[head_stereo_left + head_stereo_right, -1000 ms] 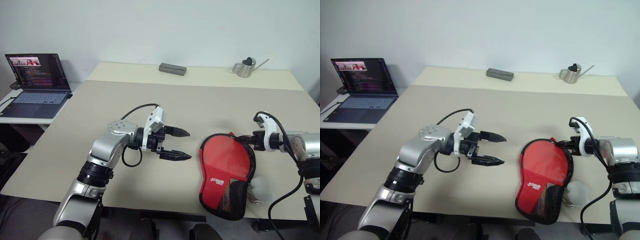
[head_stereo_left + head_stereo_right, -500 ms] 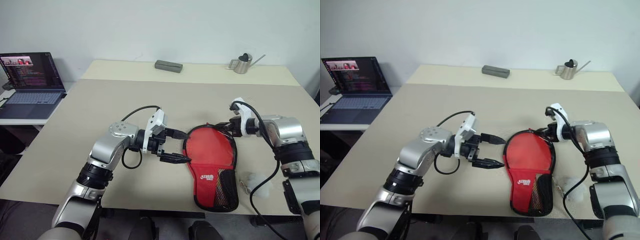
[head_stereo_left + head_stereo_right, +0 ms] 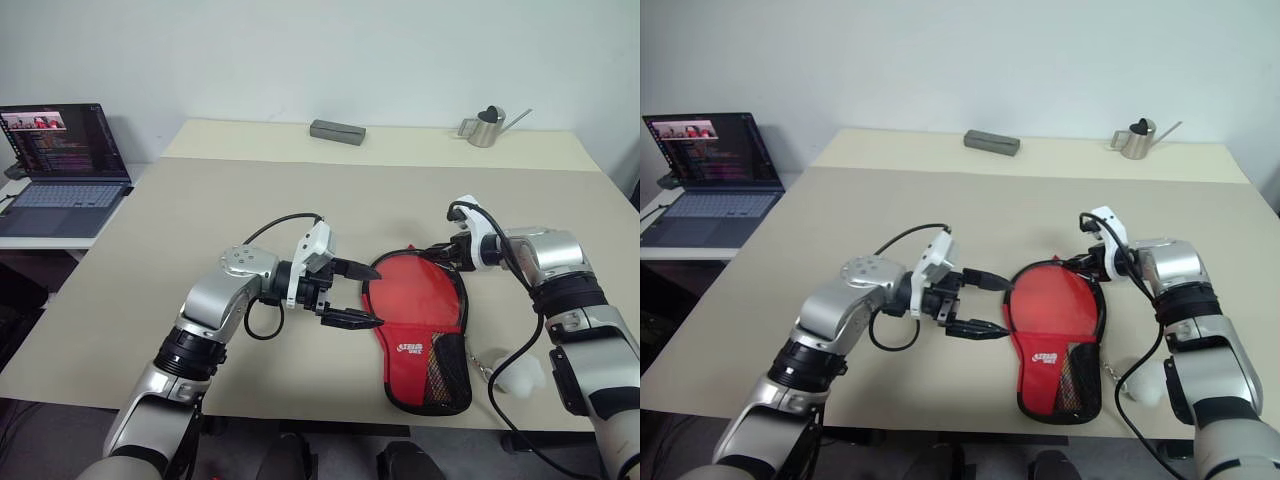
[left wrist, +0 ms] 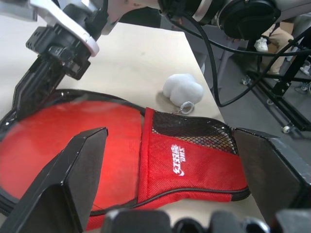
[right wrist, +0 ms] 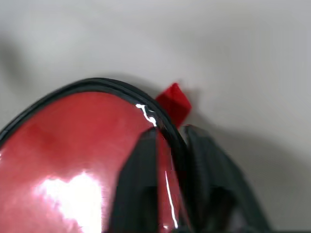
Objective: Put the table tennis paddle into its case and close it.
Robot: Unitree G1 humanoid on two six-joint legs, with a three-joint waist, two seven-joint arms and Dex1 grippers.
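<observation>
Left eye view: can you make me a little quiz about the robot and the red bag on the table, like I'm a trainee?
1. True or false: the left pincer is open, beside the red, paddle-shaped fabric case.
2. What stands at the far right of the beige table?
A) a small silver metal watering can
B) a blue plastic cup
C) a green glass bottle
3. Fill in: the mesh pocket on the case is coloured ____.

Key: 1 true; 2 A; 3 black.
</observation>
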